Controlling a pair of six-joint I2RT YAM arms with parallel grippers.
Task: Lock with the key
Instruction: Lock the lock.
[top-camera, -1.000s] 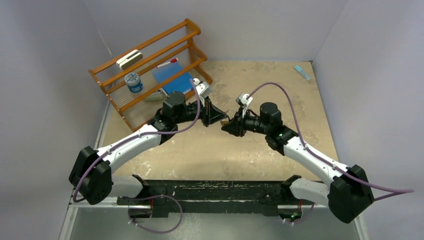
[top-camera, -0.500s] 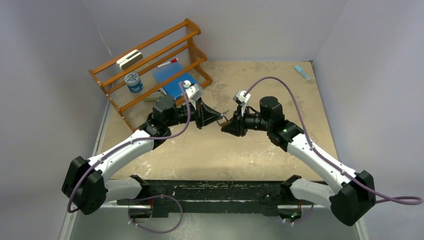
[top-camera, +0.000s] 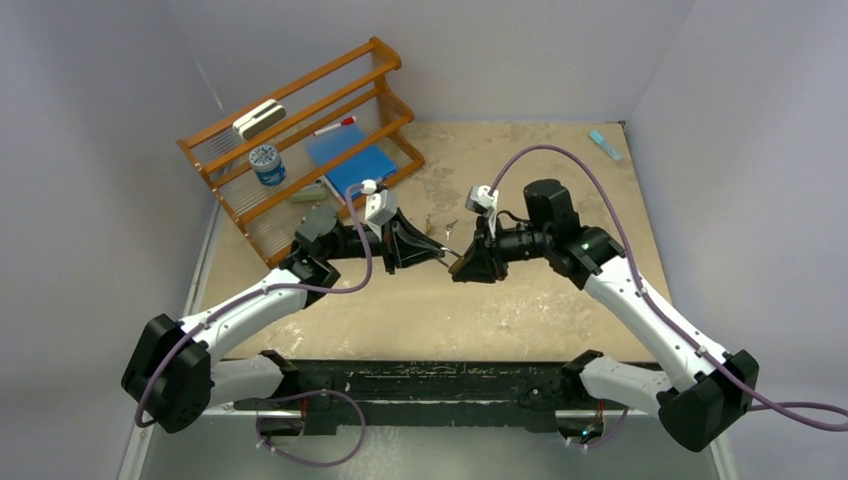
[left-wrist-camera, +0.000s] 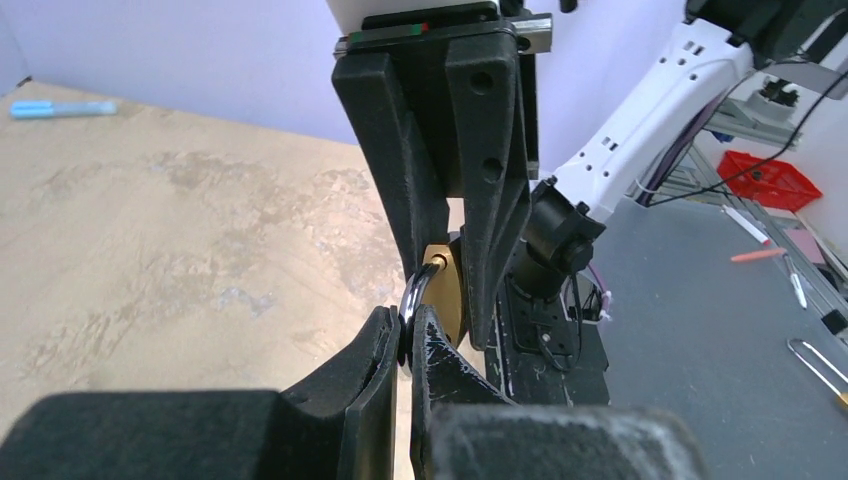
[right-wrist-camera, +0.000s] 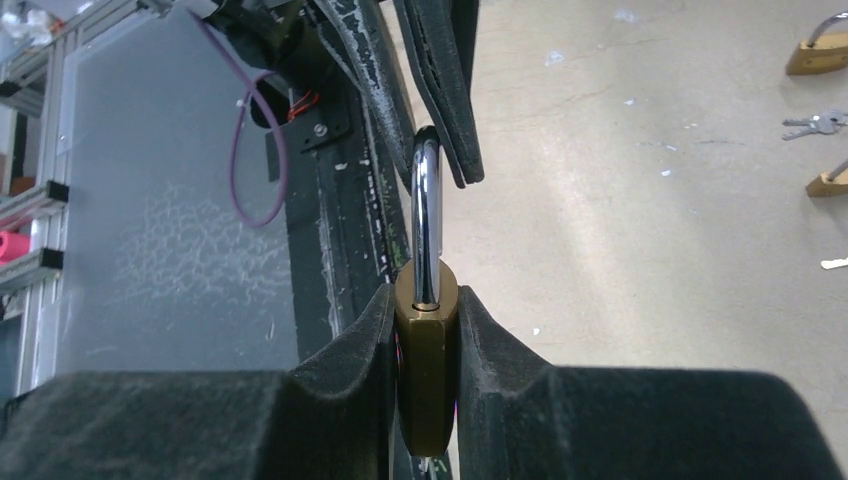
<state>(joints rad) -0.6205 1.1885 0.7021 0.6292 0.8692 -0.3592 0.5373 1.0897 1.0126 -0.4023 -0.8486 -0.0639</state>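
Note:
A brass padlock (top-camera: 456, 256) is held in the air between my two grippers over the middle of the table. My right gripper (right-wrist-camera: 427, 375) is shut on its brass body (right-wrist-camera: 427, 360). The steel shackle (right-wrist-camera: 427, 210) points away from it. My left gripper (left-wrist-camera: 408, 340) is shut on that shackle (left-wrist-camera: 415, 300), with the brass body (left-wrist-camera: 446, 295) just beyond. In the top view the left gripper (top-camera: 440, 252) and right gripper (top-camera: 467, 262) meet tip to tip. A bunch of keys (right-wrist-camera: 815, 123) lies on the table, apart from both grippers.
Two more brass padlocks (right-wrist-camera: 820, 52) (right-wrist-camera: 828, 180) lie beside the keys. A wooden rack (top-camera: 300, 140) with a blue folder, a jar and a white block stands at the back left. A blue pen (top-camera: 603, 143) lies at the back right.
Both grippers, still joined at the padlock, have shifted a little toward the near edge. The left arm has drawn back to the left and the right elbow has swung out.

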